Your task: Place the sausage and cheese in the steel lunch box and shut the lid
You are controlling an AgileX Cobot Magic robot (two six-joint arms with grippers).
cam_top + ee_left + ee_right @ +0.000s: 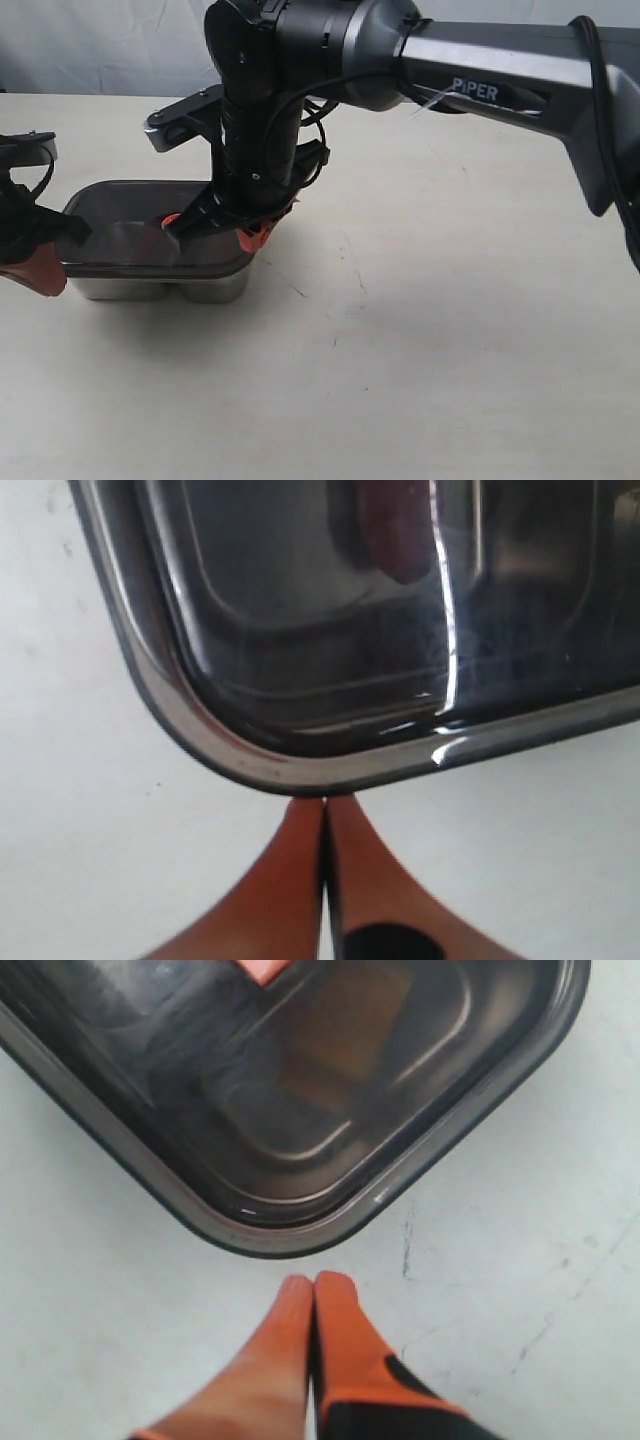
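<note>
Pale, scuffed tabletop [450,350] runs under both my arms, with a white backdrop behind it. Directly ahead of my hands sits the steel lunch box [150,288] with the smoky lid [130,225] lying on top of it.

Through the lid, beyond my left gripper [325,810], I can make out the dark red sausage [395,530] in one compartment. Beyond my right gripper [313,1285] a dull yellow-brown block shows in the other, which I take for the cheese [345,1040]. The orange valve [265,968] lies farther off.

Both pairs of my fingers are pressed together with nothing between them. My left tips meet the rounded corner of the lid's rim, or very nearly. My right tips sit just short of another corner, with a strip of bare table between.

My right arm reaches in long from the right side, its wrist bent steeply down over the box's end. My left hand sits low at the opposite end, the arm mostly out of sight.

I judge that both items are loaded and that closing the lid is the step in hand. I cannot tell whether the seal is seated all round. The next move calls for even pressure down on the rim, without shoving the box sideways.
</note>
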